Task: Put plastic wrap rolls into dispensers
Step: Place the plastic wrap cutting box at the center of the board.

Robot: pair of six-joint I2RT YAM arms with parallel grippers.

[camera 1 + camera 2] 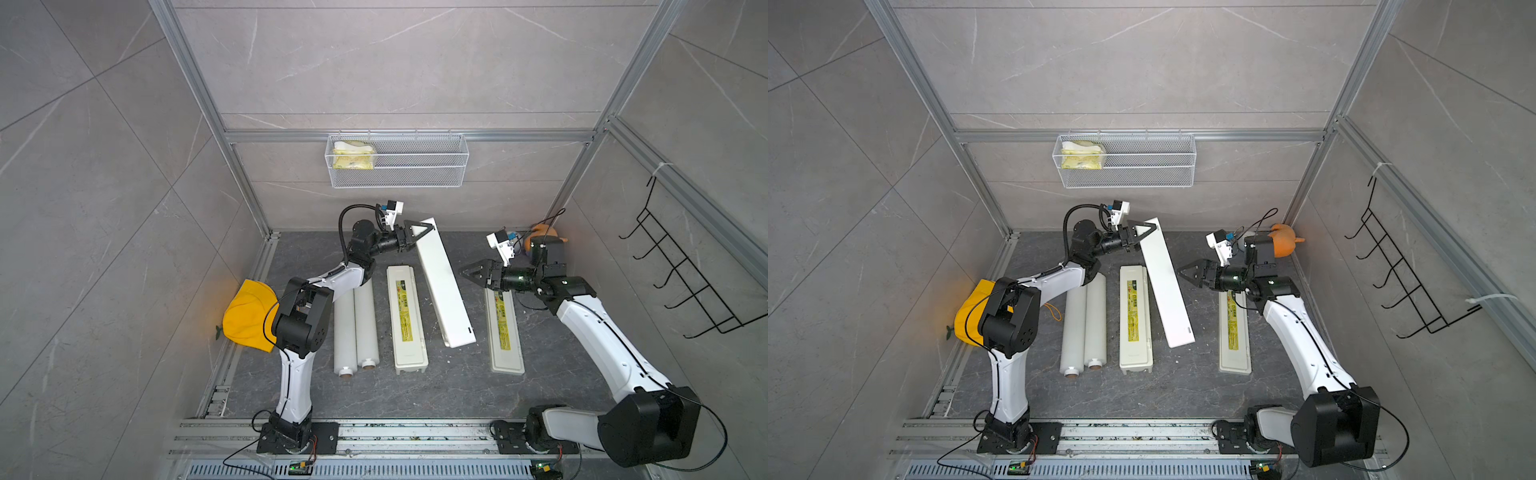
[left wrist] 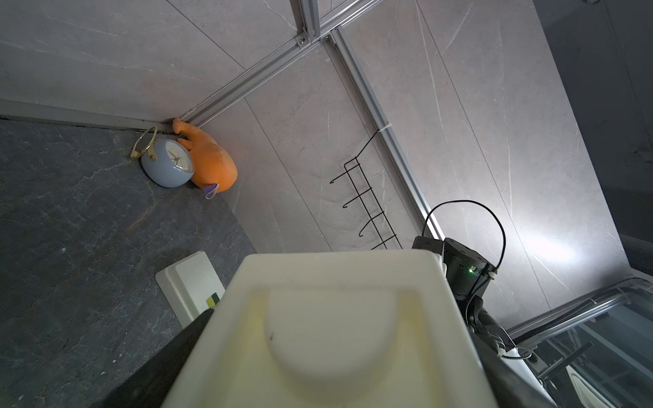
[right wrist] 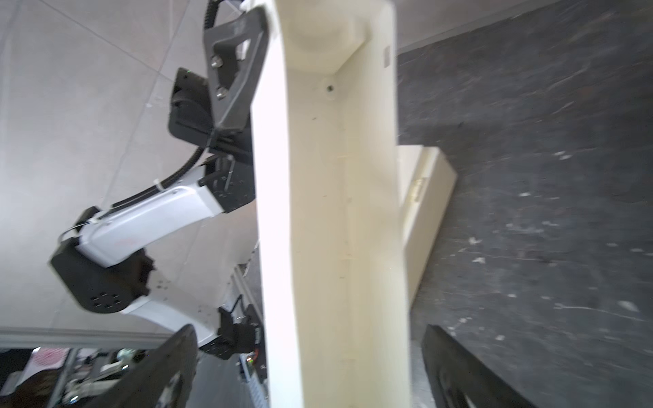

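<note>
Translucent-white plastic wrap rolls (image 1: 365, 328) lie side by side | my left fingers (image 1: 420, 229) clamp long cream-white plastic dispenser (image 1: 444, 291) | right fingers (image 1: 471, 272) gape empty beside it

Raised dispenser trough (image 1: 442, 286) slants across the middle, 12 to 5, and blocks low crossing there. Lane at 3 between it and the labelled dispenser piece (image 1: 505, 332) is passable; right gripper (image 1: 462, 272) sits at its far mouth, jaws wide. Rolls (image 1: 365, 328) and closed dispenser (image 1: 406, 320) are packed at 9, and the left arm (image 1: 336, 282) overhangs their far ends. Floor (image 1: 436, 395) at 6 is open.
</note>
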